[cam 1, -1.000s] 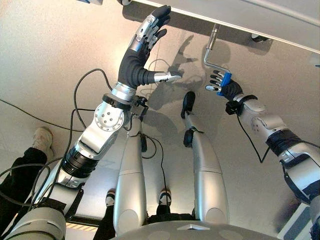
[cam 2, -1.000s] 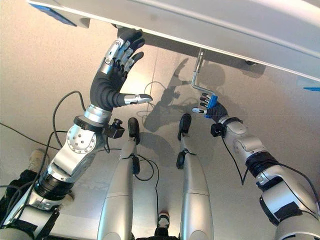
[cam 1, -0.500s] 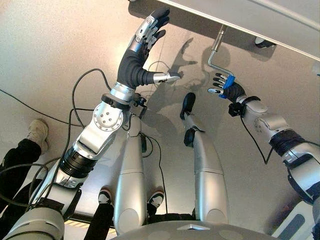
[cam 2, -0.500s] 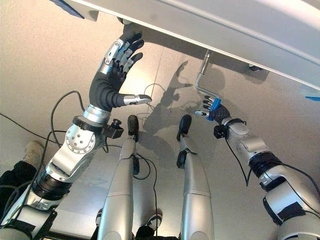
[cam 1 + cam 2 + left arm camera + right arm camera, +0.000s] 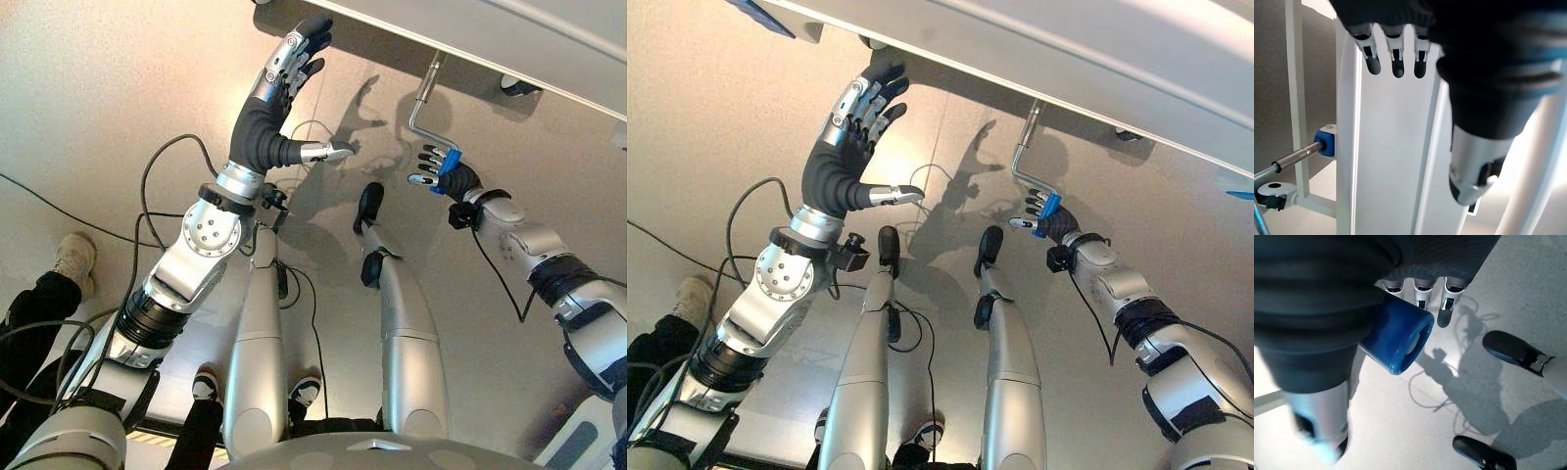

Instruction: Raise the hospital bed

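Bed (image 5: 509,39) frame runs as a pale grey band across the top of both eye views, sloping down toward the upper right. From its underside, right of centre, a metal crank (image 5: 422,103) hangs down and bends sideways into a blue grip (image 5: 447,162). The right hand (image 5: 437,173) sits at that grip, upper right of centre in the left eye view, its arm coming in from the lower right corner. In the right wrist view the blue grip (image 5: 1398,338) lies across the palm under the dark cover, with the fingers (image 5: 1444,303) hanging past it, nearly straight rather than wrapped round it; the thumb is blurred there, so how firmly the grip is held cannot be told. The left hand (image 5: 284,73) is raised in the upper centre of the left eye view, fingers straight and spread, tips right at the bed's lower edge and thumb stuck out to the side. In the left wrist view its fingers (image 5: 1397,58) hang loose in front of white bed rails (image 5: 1347,161), holding nothing, and a metal rod with a blue end piece (image 5: 1326,143) shows at mid-left. A person's leg and shoe (image 5: 71,262) stand on the floor (image 5: 88,108) at the left edge.
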`<state>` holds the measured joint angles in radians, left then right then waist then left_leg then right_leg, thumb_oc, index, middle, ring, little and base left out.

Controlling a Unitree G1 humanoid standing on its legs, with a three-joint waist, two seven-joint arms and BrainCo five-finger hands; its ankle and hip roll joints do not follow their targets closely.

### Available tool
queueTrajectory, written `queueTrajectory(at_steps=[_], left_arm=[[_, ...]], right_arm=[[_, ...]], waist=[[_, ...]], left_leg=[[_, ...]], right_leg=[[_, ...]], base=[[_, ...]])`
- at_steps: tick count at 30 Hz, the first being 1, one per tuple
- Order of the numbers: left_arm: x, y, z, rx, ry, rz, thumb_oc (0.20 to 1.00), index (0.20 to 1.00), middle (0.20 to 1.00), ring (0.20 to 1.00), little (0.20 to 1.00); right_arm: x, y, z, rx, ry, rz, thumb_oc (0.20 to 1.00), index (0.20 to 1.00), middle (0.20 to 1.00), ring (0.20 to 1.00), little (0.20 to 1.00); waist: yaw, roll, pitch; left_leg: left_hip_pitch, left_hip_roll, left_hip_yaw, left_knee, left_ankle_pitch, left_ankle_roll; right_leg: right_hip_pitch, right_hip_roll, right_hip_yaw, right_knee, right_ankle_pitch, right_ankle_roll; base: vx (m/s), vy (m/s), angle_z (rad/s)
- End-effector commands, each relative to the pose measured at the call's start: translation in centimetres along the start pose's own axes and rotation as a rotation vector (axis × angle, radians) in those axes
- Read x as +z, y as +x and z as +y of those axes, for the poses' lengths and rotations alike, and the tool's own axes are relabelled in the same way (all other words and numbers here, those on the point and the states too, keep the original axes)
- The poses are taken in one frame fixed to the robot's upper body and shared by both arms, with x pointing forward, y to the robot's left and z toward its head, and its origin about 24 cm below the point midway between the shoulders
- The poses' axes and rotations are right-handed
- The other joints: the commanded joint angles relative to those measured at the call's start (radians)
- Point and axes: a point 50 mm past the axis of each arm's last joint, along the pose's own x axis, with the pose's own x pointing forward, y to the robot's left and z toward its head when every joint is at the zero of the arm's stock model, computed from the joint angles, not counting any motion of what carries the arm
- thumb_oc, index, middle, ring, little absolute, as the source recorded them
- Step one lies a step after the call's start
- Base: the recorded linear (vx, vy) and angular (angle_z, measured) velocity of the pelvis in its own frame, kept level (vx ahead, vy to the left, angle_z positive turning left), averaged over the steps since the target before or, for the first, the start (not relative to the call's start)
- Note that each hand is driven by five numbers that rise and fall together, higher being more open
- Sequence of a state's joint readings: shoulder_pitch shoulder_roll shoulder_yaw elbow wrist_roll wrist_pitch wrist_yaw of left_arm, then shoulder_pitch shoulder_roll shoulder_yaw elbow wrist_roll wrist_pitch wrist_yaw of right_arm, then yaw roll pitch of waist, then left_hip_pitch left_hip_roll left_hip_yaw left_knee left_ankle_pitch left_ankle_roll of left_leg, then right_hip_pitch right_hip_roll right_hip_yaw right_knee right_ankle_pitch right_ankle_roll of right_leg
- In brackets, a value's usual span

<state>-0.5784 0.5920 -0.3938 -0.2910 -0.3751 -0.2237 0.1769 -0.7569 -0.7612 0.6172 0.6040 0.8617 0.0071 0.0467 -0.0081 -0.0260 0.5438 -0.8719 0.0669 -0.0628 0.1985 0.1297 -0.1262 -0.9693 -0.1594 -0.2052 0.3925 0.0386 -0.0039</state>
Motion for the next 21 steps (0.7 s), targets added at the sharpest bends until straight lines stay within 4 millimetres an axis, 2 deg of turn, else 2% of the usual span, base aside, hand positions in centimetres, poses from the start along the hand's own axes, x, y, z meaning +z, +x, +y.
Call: queueTrajectory(at_steps=[1,21], left_arm=[[2.33,0.00,-1.21,-0.037,-0.035,-0.124,1.000,1.000,1.000,1.000,1.000],[2.22,-0.03,-1.31,-0.042,-0.061,-0.118,1.000,1.000,1.000,1.000,1.000]], right_arm=[[1.87,0.49,2.13,0.105,-0.030,-0.084,0.200,0.200,0.200,0.200,0.200],[1.82,0.33,2.24,0.087,0.023,-0.112,0.200,0.200,0.200,0.200,0.200]], waist=[[0.004,0.049,-0.024],[-0.002,0.054,-0.024]], left_leg=[[-0.019,-0.017,0.008,0.026,-0.027,0.031],[-0.009,-0.016,0.018,0.035,-0.033,0.033]], right_leg=[[0.067,-0.007,0.006,-0.040,-0.035,0.133],[0.075,-0.005,0.019,-0.041,-0.033,0.134]], base=[[0.00,0.000,0.00],[0.00,0.000,0.00]])
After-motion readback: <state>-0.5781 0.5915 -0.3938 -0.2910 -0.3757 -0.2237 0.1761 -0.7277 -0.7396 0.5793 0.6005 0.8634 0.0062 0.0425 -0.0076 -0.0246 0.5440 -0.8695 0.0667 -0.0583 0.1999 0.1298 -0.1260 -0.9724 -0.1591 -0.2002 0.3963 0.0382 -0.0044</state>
